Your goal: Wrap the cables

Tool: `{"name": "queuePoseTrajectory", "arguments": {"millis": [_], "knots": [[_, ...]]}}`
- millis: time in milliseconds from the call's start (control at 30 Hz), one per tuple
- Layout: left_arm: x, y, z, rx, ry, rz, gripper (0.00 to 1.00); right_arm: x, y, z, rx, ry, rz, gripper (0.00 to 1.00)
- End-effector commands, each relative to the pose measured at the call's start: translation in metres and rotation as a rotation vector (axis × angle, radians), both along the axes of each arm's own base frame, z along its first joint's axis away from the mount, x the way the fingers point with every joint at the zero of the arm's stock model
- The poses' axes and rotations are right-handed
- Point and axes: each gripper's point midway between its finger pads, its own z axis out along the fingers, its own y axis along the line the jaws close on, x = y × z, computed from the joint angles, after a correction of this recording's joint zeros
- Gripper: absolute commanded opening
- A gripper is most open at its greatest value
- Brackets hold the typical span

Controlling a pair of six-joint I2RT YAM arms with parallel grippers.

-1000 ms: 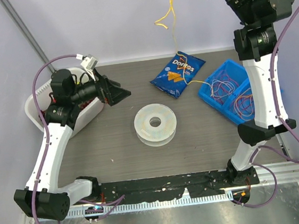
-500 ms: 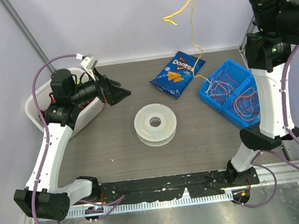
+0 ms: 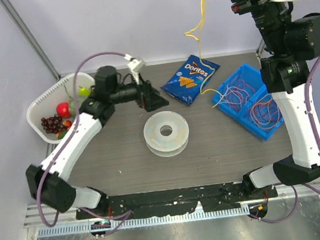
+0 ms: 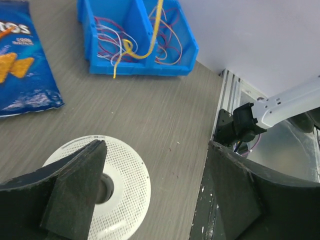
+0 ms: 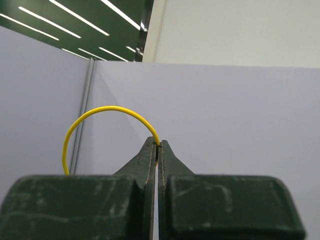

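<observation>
Fingers on the right (image 5: 147,162) are pinched shut on the yellow cable (image 4: 158,22), high at far right, seemingly to draw it up out of the bin (image 4: 150,70), its tail draped over the wall; left fingers (image 4: 75,175) gape empty by the spool (image 3: 153,135), likely to take it

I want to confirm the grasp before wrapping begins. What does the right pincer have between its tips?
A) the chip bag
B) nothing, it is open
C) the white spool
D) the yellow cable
D: in the right wrist view the right pincer is shut, with the yellow cable arcing out from between its tips.
</observation>
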Motion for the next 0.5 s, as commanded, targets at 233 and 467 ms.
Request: {"name": "queuePoseTrajectory", "arguments": {"millis": [233,467], "knots": [[0.062,-0.113,-0.044,-0.094,-0.031,0.005,0.91,-0.006,-0.024,0.017,0.017,-0.048,-0.159,0.01],[0.082,-0.169,-0.056,-0.186,-0.033,-0.016,0.94,-0.005,-0.025,0.022,0.015,-0.062,-0.177,0.01]]}}
